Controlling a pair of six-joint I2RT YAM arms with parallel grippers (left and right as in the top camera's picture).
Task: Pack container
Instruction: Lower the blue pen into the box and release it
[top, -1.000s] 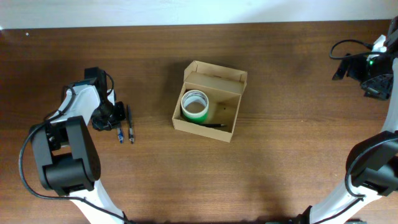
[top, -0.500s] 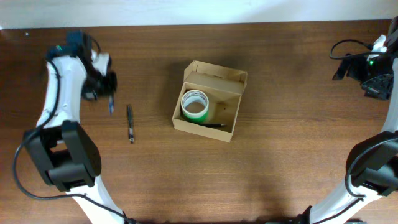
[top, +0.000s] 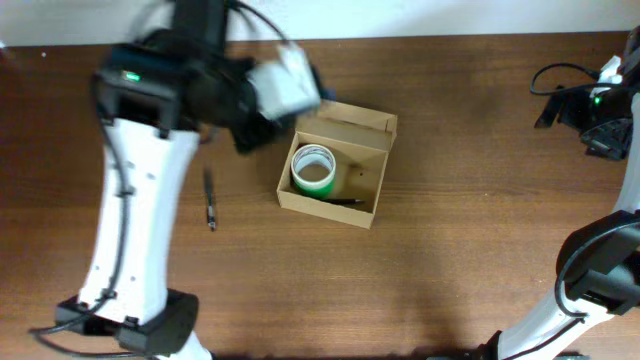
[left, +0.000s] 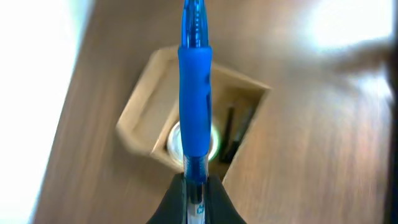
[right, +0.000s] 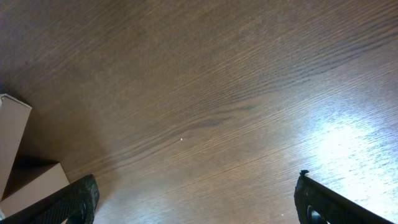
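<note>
The bench (top: 450, 250) is dark brown wood with a clear grain, and glare lies on it in both wrist views. A pale strip of wall (top: 420, 18) runs along its far edge.

The container (top: 345, 130) sits open near the bench's middle, its flap lid standing at the far side. Inside, a green tape roll (top: 314, 186) fills the left part, and a black pen (top: 340, 201) lies along the near wall. Another dark pen (top: 210, 200) lies on the bare wood to the left of the box, well apart from it.

The left arm (top: 140, 200), blurred, reaches over the bench's left rear and hides the wood just beside the box's rear left corner. The left jaws pinch a blue pen (left: 195, 99), which points out over the container and hides part of the roll in the left wrist view.

The right arm (top: 605, 115) hangs at the far right edge with black cables (top: 560, 80). The right jaws stand wide apart over bare wood, with a corner of the container showing at that view's left edge.
</note>
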